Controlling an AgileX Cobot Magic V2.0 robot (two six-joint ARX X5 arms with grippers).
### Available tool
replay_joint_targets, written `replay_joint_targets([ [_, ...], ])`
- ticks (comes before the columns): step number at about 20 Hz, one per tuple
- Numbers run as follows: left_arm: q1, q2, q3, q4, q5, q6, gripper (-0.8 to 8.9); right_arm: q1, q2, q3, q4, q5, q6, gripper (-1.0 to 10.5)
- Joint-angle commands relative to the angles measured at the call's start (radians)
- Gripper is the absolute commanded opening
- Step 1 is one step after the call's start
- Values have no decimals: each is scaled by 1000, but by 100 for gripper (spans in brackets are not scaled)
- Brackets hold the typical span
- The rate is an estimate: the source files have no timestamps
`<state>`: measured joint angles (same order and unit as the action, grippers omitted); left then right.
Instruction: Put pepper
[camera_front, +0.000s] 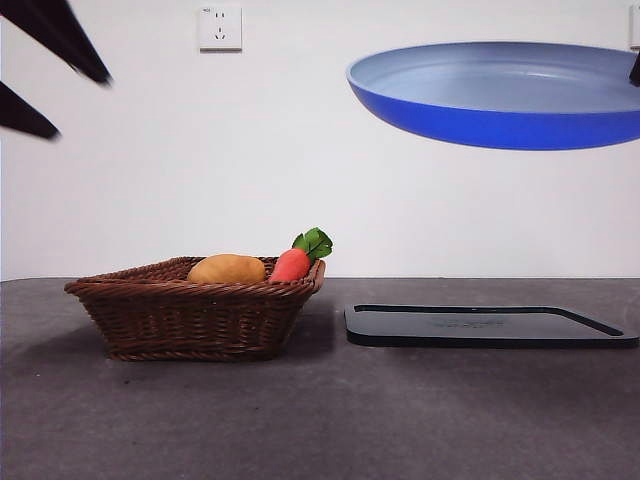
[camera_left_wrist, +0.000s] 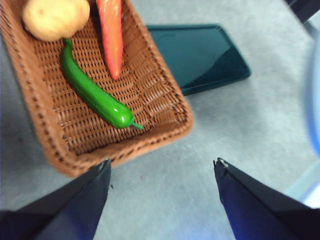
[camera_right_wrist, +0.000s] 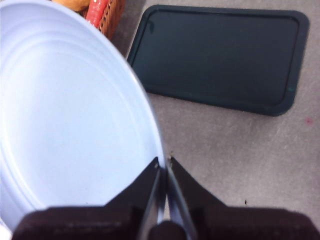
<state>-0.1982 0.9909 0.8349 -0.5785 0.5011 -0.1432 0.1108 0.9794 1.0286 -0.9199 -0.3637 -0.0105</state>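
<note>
Wicker basket (camera_front: 190, 318) sits left of centre on the grey table (camera_front: 320, 420); the green pepper (camera_left_wrist: 95, 95) lies loose on its weave beside a carrot (camera_left_wrist: 112, 35) and a potato (camera_left_wrist: 55, 17), hidden from the front by the rim. Left gripper (camera_left_wrist: 162, 167) hangs above the basket's near edge, jaws spread wide and empty, apparently lined up to come down for the pepper. Right of the basket, a black tray (camera_front: 480, 325) lies flat. Right gripper (camera_right_wrist: 164, 162) is pinched onto the rim of a blue plate (camera_front: 500, 95), held aloft over the tray, probably as the receiving dish. Plain white wall, one socket (camera_front: 220, 27).
</note>
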Motion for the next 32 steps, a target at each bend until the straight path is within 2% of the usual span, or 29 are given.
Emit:
replay_joint_targets([
  [1, -66, 120, 58, 57, -78, -49, 361, 0, 1, 23, 12, -5, 15, 3],
  [6, -173, 419, 262, 10, -293, -55, 361, 0, 1, 23, 13, -5, 14, 3],
  [11, -208, 697, 473, -107, -426, -55, 361, 0, 1, 23, 14, -5, 11, 3],
  [17, -228, 871, 575, -116, -462, -76, 361, 1, 1, 23, 14, -5, 1, 3],
  [24, -236, 947, 576, -87, -475, -113, 353, 1, 2, 23, 14, -5, -12, 3],
  [29, -251, 947, 576, -87, -469, -141, 172, 1, 2, 23, 14, -6, -24, 3],
  [32, -253, 947, 576, -96, -444, -169, 111, 1, 2, 23, 14, -5, -25, 3],
])
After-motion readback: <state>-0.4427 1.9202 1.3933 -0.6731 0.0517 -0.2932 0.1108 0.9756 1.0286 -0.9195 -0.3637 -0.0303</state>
